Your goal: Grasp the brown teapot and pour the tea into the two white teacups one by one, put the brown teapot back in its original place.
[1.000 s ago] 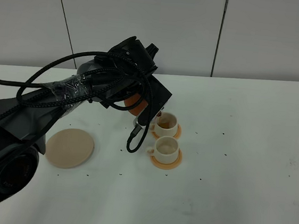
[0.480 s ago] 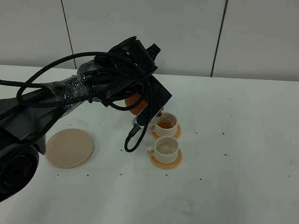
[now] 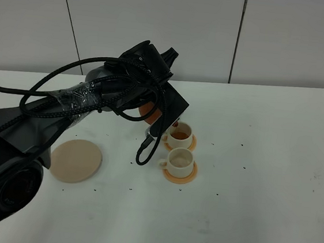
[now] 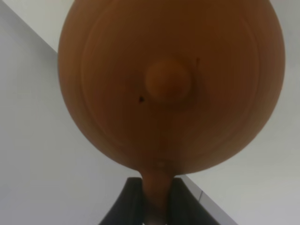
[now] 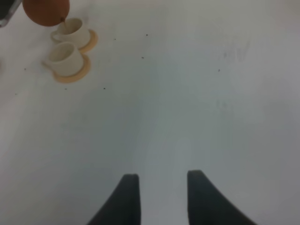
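Surface: white speckled table [image 3: 261,167], grey wall [image 3: 292,42] behind.
Item: brown teapot [image 4: 171,84], round, knobbed lid.
My left gripper [image 4: 157,204]: clamps its handle.
My right gripper [image 5: 161,197]: parted, empty.

The bench [image 3: 260,184] is a flat white surface. Three items lie directly on it.

On my left side is one round beige plate [image 3: 75,160], lying flat. Near the centre are two round orange coasters, the far coaster [image 3: 193,143] and the near coaster [image 3: 180,177]. They sit just beside each other; whether their edges touch cannot be determined. The far coaster carries the far cup [image 3: 180,135] and the near coaster carries the near cup [image 3: 180,157], both white. The plate and the coasters are well apart.

Small dark specks [image 3: 242,145] are scattered over the bench surface.
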Available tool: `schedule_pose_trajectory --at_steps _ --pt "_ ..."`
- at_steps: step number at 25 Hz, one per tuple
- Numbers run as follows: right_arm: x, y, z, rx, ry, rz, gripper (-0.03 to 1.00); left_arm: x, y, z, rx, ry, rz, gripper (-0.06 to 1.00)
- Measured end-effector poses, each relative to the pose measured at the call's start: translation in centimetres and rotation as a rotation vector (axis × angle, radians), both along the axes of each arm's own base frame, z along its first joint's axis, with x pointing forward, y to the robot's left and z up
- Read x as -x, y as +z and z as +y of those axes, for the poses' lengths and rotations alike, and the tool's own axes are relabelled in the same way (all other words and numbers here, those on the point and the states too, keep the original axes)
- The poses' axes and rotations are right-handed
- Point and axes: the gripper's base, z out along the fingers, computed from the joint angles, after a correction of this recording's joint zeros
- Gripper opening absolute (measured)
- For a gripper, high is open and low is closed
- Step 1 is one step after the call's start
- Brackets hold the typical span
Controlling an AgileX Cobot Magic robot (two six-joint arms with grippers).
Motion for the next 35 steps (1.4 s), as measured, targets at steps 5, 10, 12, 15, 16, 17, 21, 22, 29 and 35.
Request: schedule_pose_trajectory --at_steps 5,10,12,15,16,17,21,22,29,35 --pt "0.0 0.0 0.0 0.0 0.0 0.0 0.24 0.0 0.0 -0.01 -0.001 -0.003 0.0 0.17" --pt "0.0 0.0 0.0 0.0 0.0 0.0 0.24 0.0 0.0 -0.01 -0.013 -0.015 0.003 0.17" --pt "0.0 0.0 0.0 0.0 0.0 0.0 0.24 -0.03 0.02 -0.06 -0.013 -0.022 0.0 0.17" --pt "0.0 0.0 0.0 0.0 0.0 0.0 0.24 -0.08 0.05 -0.14 -0.009 -0.032 -0.006 0.17" --pt "0.0 0.0 0.0 0.0 0.0 0.0 0.24 -0.09 0.06 -0.15 -0.01 -0.034 -0.008 0.17" --pt "0.0 0.0 0.0 0.0 0.0 0.0 0.24 -0.11 0.07 -0.18 -0.008 -0.037 -0.01 0.17" --pt "0.0 0.0 0.0 0.0 0.0 0.0 0.24 -0.22 0.18 -0.18 -0.019 -0.048 -0.024 0.17" --pt "0.0 0.0 0.0 0.0 0.0 0.0 0.24 -0.26 0.23 -0.16 -0.026 -0.051 -0.031 0.17" --pt "0.0 0.0 0.0 0.0 0.0 0.0 0.24 -0.36 0.33 -0.16 -0.038 -0.062 -0.044 0.17" --pt "0.0 0.0 0.0 0.0 0.0 0.0 0.24 -0.42 0.38 -0.28 -0.03 -0.072 -0.053 0.17"
